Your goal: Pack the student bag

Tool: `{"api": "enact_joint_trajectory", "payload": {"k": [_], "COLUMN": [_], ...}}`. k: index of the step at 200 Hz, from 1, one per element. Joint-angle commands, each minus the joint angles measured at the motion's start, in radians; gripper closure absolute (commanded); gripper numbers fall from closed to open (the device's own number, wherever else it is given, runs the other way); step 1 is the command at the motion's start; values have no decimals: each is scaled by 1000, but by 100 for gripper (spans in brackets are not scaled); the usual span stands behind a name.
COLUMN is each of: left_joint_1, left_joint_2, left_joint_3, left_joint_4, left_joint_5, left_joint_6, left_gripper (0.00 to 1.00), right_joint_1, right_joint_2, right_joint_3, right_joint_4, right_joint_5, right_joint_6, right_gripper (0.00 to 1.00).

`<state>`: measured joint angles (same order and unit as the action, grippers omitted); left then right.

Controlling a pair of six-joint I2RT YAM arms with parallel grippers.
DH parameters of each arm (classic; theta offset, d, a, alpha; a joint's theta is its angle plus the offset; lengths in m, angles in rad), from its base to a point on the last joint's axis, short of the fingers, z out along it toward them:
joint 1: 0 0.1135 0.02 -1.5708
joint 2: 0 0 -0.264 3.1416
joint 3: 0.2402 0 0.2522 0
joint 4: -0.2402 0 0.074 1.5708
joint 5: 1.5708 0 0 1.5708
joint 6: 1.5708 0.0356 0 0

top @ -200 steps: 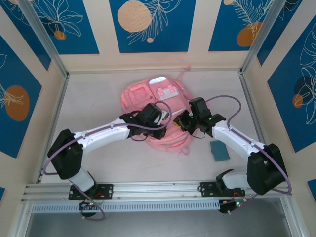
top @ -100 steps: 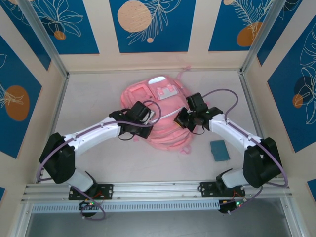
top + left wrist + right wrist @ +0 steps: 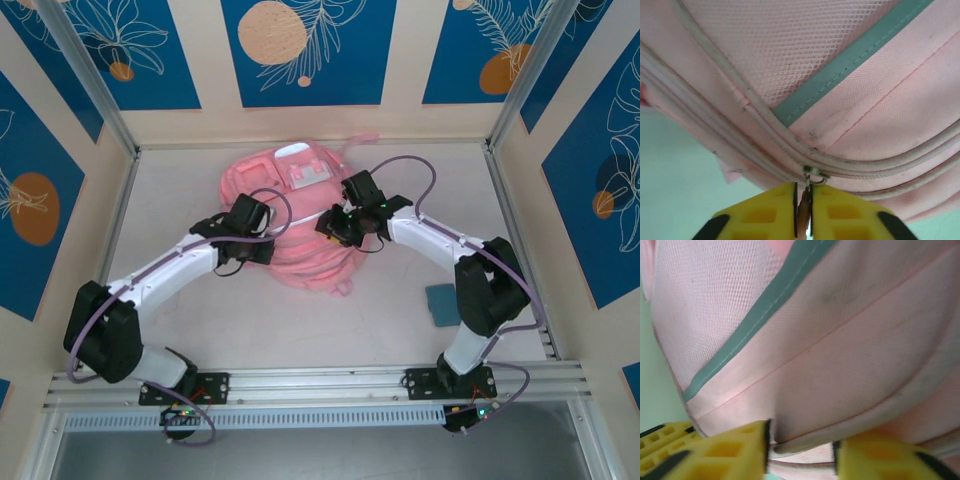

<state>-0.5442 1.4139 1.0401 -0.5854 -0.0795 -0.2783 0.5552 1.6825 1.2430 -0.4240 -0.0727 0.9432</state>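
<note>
The student bag (image 3: 262,180) is a soft pink backpack lying at the back middle of the table, with a white patch (image 3: 308,172) on top. My left gripper (image 3: 268,243) is at the bag's left side. In the left wrist view this gripper (image 3: 803,192) is shut on the zipper pull (image 3: 803,210), which hangs from a metal slider (image 3: 813,173) on the white zipper line. My right gripper (image 3: 328,230) is at the bag's right side. In the right wrist view it (image 3: 801,445) stands open, and a piped fold of pink bag fabric (image 3: 805,442) lies between its yellow fingers (image 3: 735,450).
A flat teal item (image 3: 442,303) lies on the table to the right, near the right arm's base. Low walls (image 3: 300,120) close in the table at the back and sides. A pink strap (image 3: 362,140) trails from the bag's far end.
Both arms reached further back and to the left, and the bag shifted that way with them. My right gripper went from shut to open. The left jaws stayed on the zipper pull.
</note>
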Motion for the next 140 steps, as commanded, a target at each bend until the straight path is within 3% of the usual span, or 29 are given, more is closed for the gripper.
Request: {"api": "enact_joint_trajectory", "payload": {"k": [1,20,65,96,140], "left_joint_1": [26,42,69,70,72], "left_joint_2": [-52,-70,-91,-111,-127], "left_joint_3": [13,39,138,157,146], "left_joint_4": [-122,-153,-253,-255,-234], "left_joint_5": [-35,-20,-159,-196,-161], "left_joint_6": [-28,-41,-112,-119,-93], "left_gripper": [61,46,29,19,8], "right_joint_1": [-6,-19,-145,-259,-396], "right_joint_2": [-99,-195,-382,-486,-549], "right_joint_3": [22,-29,-225,-362,-492], "right_joint_4": [-142,-252,-497,-560,-528], "right_joint_5": [103,251,473,491,430], "right_joint_6": [-115,-119,-45,-10,-8], "right_gripper": [34,21,16,15,14]}}
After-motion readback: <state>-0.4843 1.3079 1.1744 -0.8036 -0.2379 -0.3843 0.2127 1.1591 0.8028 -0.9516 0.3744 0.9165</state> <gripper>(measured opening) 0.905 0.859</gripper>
